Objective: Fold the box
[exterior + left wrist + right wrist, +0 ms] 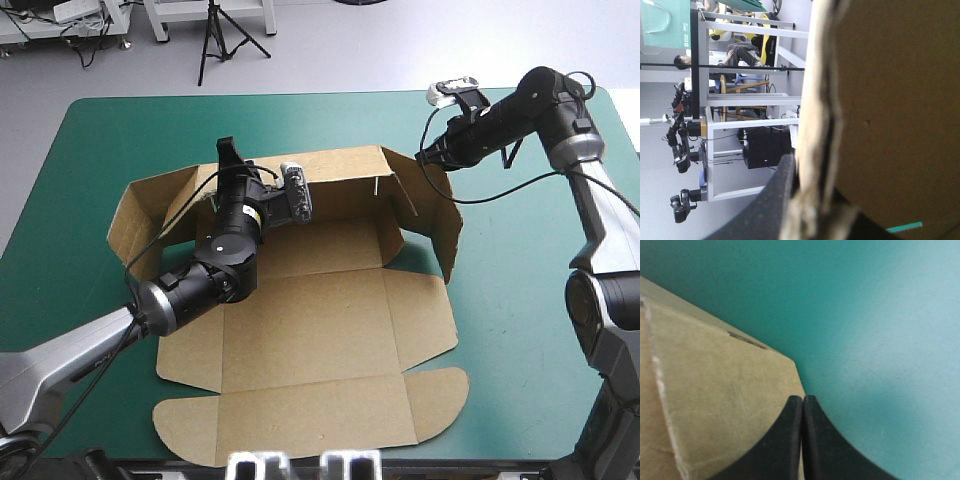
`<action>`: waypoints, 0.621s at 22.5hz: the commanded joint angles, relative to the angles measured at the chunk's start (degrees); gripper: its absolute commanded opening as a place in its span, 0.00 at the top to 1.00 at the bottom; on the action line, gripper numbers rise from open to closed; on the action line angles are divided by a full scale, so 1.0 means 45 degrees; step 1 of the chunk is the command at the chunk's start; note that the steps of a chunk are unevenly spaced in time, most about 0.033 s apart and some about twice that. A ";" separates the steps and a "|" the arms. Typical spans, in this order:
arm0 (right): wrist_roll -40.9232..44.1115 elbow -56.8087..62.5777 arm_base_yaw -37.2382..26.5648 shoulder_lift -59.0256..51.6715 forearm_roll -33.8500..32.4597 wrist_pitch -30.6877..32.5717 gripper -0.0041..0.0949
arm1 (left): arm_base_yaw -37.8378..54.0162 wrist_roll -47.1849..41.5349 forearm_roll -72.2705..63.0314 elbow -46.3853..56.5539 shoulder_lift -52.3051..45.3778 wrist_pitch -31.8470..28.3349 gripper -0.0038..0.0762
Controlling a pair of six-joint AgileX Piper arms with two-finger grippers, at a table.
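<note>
Brown box (330,320) apparently in left claw (228,158)

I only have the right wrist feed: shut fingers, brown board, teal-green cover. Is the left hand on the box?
Observer: Yes. The left hand is shut on the box, clamping the top edge of its back wall.
Operator: Which walls are up?
Observer: In the high view the back wall stands upright. The left side wall and right side wall are partly raised. The panels toward the near edge lie flat.
Operator: Where is my right hand in all that?
Observer: The right hand is outside the box, at the far top corner of the right side wall. I can't tell whether it touches.
</note>
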 commanded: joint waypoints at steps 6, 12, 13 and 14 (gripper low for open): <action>-0.1808 0.2155 -0.0016 -0.1805 0.1887 0.0316 0.98 | 0.0005 -0.0105 0.0696 -0.0491 -0.0377 -0.0056 0.93; -0.4765 0.3999 -0.0876 -0.2586 0.4773 0.0293 0.98 | 0.0005 -0.0105 0.0604 -0.0491 -0.0377 -0.0056 0.93; -0.5092 0.4224 -0.0968 -0.2665 0.4942 0.0293 0.98 | 0.0005 -0.0105 0.0604 -0.0491 -0.0377 -0.0056 0.93; -0.5346 0.4445 -0.1009 -0.2733 0.5100 0.0293 0.98 | 0.0005 -0.0105 0.0604 -0.0491 -0.0351 -0.0081 0.93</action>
